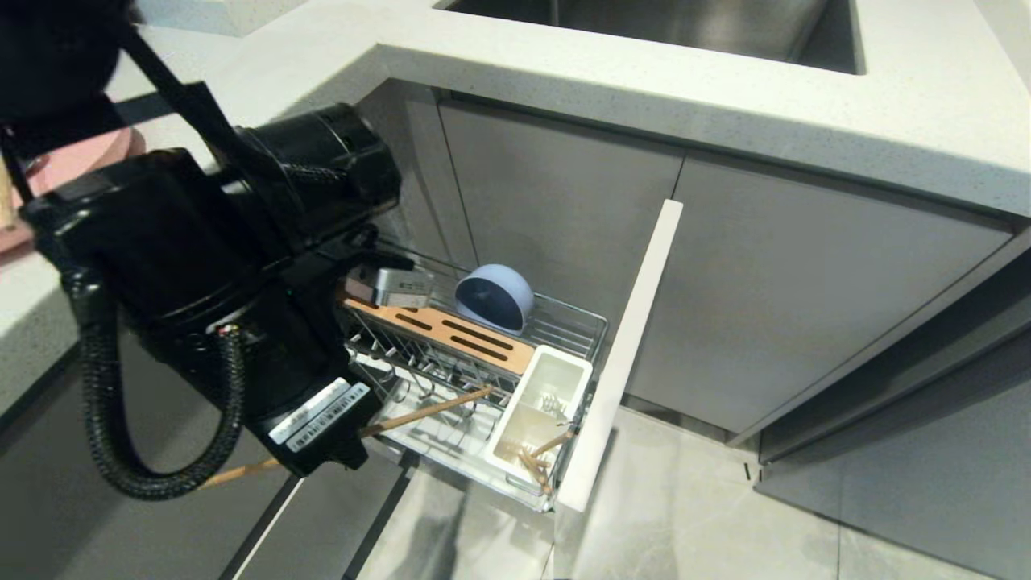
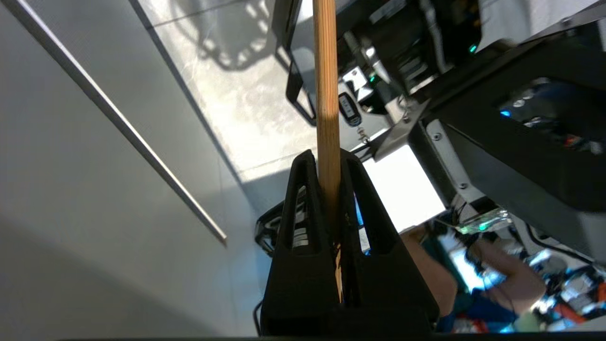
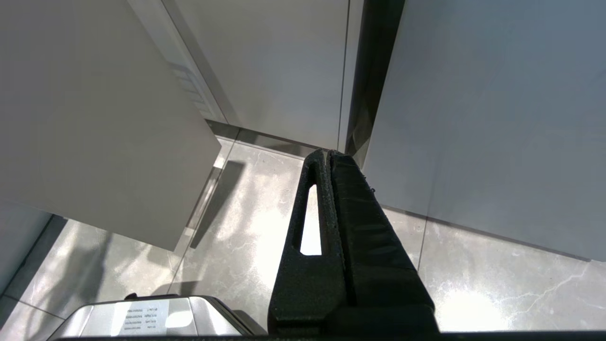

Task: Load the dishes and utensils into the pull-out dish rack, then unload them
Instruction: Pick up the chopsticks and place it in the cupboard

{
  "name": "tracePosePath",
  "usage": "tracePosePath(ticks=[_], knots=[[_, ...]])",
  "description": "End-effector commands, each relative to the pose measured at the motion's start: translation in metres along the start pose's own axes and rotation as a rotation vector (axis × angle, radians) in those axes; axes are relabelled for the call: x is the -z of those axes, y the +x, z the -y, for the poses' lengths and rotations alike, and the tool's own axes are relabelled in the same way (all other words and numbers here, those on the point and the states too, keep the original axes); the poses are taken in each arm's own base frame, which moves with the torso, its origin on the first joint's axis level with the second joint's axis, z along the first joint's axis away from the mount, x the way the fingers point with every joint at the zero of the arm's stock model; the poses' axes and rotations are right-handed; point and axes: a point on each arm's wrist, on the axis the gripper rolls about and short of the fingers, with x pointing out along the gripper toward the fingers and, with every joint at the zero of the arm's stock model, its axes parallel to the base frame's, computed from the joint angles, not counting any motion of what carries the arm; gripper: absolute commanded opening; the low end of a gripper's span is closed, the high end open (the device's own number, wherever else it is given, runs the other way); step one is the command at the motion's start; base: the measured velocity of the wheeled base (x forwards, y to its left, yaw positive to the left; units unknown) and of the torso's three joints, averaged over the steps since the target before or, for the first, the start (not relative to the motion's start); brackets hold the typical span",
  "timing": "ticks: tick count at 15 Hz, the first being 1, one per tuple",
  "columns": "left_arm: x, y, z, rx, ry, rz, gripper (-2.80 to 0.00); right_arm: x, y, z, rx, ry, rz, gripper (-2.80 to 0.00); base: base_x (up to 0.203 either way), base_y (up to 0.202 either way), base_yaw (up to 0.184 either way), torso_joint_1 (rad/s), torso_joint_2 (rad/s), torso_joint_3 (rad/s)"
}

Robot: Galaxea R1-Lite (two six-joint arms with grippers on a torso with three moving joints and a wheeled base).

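1. Peeking out at the far left on the pale speckled countertop [image 1: 515, 60]: a large round matte pink plate [image 1: 76, 161], mostly hidden behind the black left arm [image 1: 201, 258].
2. Filling the left of the head view: the left arm, reaching down over the left end of the pulled-out chrome wire dish rack [image 1: 564, 322].
3. Clenching in the left gripper [image 2: 323, 166]: one plain light wooden chopstick [image 2: 326, 94], pinched between the two black fingers [image 2: 298, 227] and running straight out past their tips, as seen in the left wrist view.
4. Showing in the head view as a slanted wooden stick: the same chopstick [image 1: 435, 407], one end poking out below the arm toward the floor, the other lying over the plate prongs [image 1: 419, 366] above the white plastic tray [image 1: 451, 451].
5. Crossing the rack behind the prongs: a slotted light wood strip [image 1: 451, 330].
6. Sitting tilted on its side in the back part of the rack, just behind the wood strip: a small round periwinkle-blue bowl [image 1: 493, 298].
7. Standing at the front right corner of the rack: a white plastic utensil box [image 1: 536, 407], holding a second wooden chopstick [image 1: 538, 457] that is leaning inside it; spoon not clearly made out.
8. Closing off the rack's right end: a flat pale front panel [image 1: 624, 354], standing out from the grey cabinet fronts [image 1: 797, 306].
9. Hanging low over the pale marble floor [image 3: 246, 246] near the cabinet doors, in the right wrist view only: the right gripper [image 3: 330, 152], fingers pressed together on nothing.
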Motion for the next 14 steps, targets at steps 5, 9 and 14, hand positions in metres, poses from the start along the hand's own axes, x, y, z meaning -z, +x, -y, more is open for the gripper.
tracePosePath(ticks=[5,9,14], knots=[[-0.028,0.042,0.018,0.004,0.085,-0.142,-2.8,0.0,0.0,0.0,0.0,0.0,0.005,-2.8,0.0,0.0,0.0,0.0,0.0,0.0],[-0.036,0.055,0.02,0.0,0.084,-0.181,-2.8,0.0,0.0,0.0,0.0,0.0,0.005,-2.8,0.0,0.0,0.0,0.0,0.0,0.0],[-0.045,0.07,0.013,-0.041,0.071,-0.222,-2.8,0.0,0.0,0.0,0.0,0.0,0.005,-2.8,0.0,0.0,0.0,0.0,0.0,0.0]])
